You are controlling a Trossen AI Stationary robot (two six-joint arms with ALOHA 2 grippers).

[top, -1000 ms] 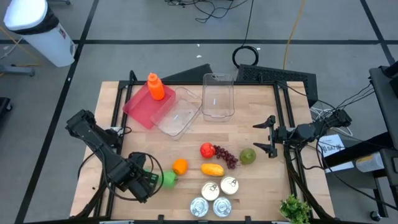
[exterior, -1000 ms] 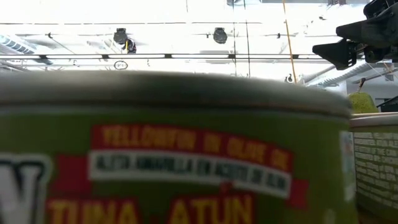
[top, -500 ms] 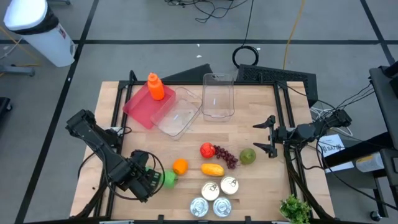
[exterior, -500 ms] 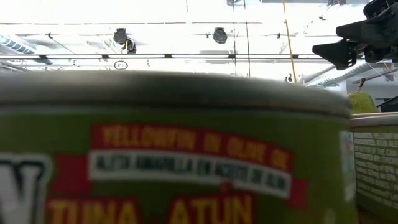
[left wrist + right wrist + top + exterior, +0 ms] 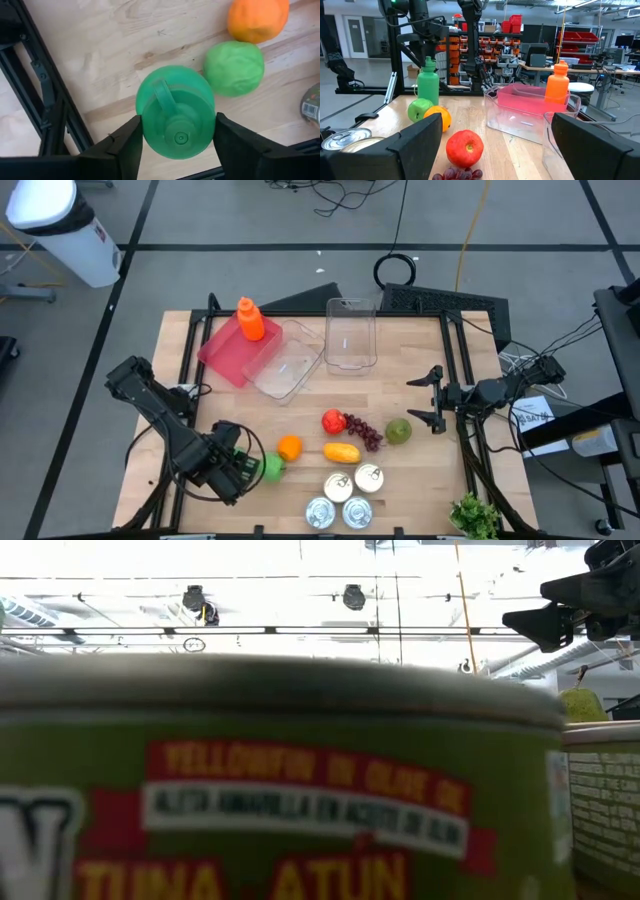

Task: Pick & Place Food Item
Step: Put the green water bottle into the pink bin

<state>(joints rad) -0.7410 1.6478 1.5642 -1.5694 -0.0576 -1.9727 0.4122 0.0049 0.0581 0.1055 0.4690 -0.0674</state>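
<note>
1. The left end effector (image 5: 177, 137) is low at the tabletop's (image 5: 400, 390) front left corner. Its fingers (image 5: 125, 147) flank a green bottle (image 5: 176, 111) on both sides, apparently touching it; whether the hold is firm cannot be told.
2. The green bottle stands upright, with a green apple (image 5: 233, 67) just beside it and an orange (image 5: 257, 18) beyond that.
3. Handling, as a judgement: the bottle looks like rigid smooth plastic, probably light and somewhat slippery. Its round body could twist in a loose hold, so the mid-body between the pads seems the best place to take it.
4. The right end effector (image 5: 432, 394) waits at the tabletop's right edge, fingers spread wide, holding nothing.
5. Containers: a red-tinted bin (image 5: 232, 352) at the back left holds an orange bottle (image 5: 249, 318). Two clear bins (image 5: 283, 366) (image 5: 350, 332) beside it look empty.
6. Elsewhere: a red apple (image 5: 333, 421), grapes (image 5: 365, 433), a pear (image 5: 399, 430), a mango (image 5: 342, 452), and four cans (image 5: 345, 495) near the front edge.
</note>
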